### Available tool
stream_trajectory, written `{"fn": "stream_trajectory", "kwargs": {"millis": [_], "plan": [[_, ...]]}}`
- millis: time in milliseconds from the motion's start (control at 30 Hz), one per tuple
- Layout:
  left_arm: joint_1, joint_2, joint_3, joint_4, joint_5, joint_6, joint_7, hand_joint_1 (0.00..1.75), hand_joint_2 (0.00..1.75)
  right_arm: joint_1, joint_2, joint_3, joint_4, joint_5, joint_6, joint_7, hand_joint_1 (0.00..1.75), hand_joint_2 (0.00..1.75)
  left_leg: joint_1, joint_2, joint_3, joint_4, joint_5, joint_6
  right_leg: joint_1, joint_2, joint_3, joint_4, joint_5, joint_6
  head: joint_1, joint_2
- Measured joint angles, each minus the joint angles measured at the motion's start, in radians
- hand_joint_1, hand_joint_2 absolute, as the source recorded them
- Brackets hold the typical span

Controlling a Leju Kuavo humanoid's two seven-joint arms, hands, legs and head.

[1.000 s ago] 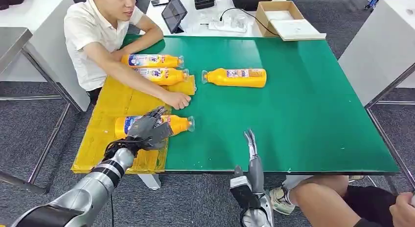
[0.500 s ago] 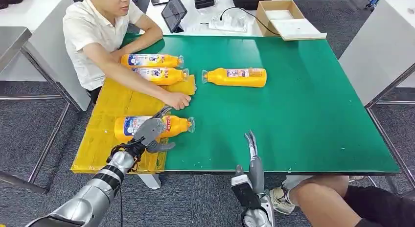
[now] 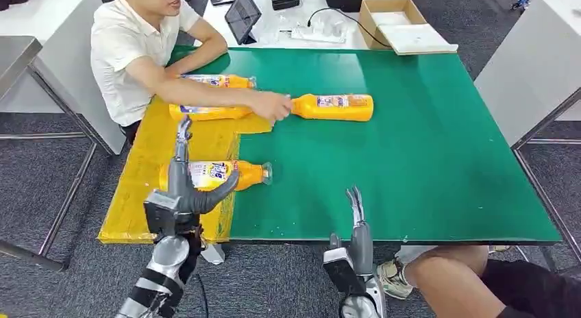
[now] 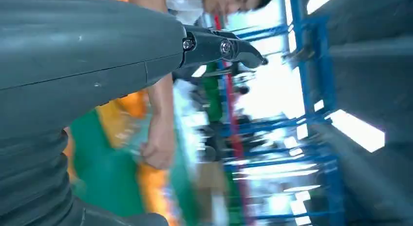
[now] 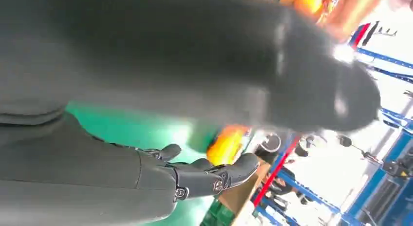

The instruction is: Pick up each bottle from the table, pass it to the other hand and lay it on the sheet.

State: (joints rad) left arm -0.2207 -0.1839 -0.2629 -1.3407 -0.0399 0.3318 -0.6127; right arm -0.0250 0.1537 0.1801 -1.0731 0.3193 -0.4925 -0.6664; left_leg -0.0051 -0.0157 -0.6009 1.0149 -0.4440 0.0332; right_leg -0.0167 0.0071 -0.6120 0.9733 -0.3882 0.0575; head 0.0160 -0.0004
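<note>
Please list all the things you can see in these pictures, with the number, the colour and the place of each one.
bottles: four, yellow-orange, all lying down; nearest bottle partly on the sheet by the near edge; two on the sheet's far part behind the person's forearm; one on the bare mat, the person's hand at its cap end
sheet: one, yellow, left part of the table
table mat: one, green
tablet: one, dark, beyond the table
cardboard box: one, brown, beyond the table
person: one, white shirt, seated at the far left corner
left robot hand: one, grey, open, raised before the nearest bottle
right robot hand: one, grey, open, at the near table edge
</note>
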Motion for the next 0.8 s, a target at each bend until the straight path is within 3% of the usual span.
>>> {"fn": "stream_trajectory", "kwargs": {"millis": [133,400,800], "plan": [[0.066,-0.002,-0.012,-0.146,0.081,-0.02,-0.014,0.0,1.75,0.002,-0.044,0.0,-0.039,0.136,-0.054,0.023,0.0,1.75,0.0,0.0,0.0,0.0,0.0,0.0,0.0,0.0,0.0,0.0,0.0,0.0,0.0,0.0],[0.129,0.002,-0.02,-0.238,0.115,-0.076,-0.007,0.0,1.75,-0.084,-0.174,-0.047,-0.043,0.436,-0.093,0.215,0.0,1.75,-0.001,0.0,0.0,0.0,0.001,0.001,-0.001,0.0,0.001,0.0,0.001,0.001,0.0,0.0],[0.13,0.002,-0.021,-0.225,0.094,-0.09,0.013,0.0,1.75,-0.249,-0.271,-0.057,0.181,0.608,-0.074,0.346,0.0,1.75,0.0,-0.001,0.0,0.0,0.001,0.001,0.0,0.0,0.001,0.0,0.001,0.001,0.0,0.0]]}}
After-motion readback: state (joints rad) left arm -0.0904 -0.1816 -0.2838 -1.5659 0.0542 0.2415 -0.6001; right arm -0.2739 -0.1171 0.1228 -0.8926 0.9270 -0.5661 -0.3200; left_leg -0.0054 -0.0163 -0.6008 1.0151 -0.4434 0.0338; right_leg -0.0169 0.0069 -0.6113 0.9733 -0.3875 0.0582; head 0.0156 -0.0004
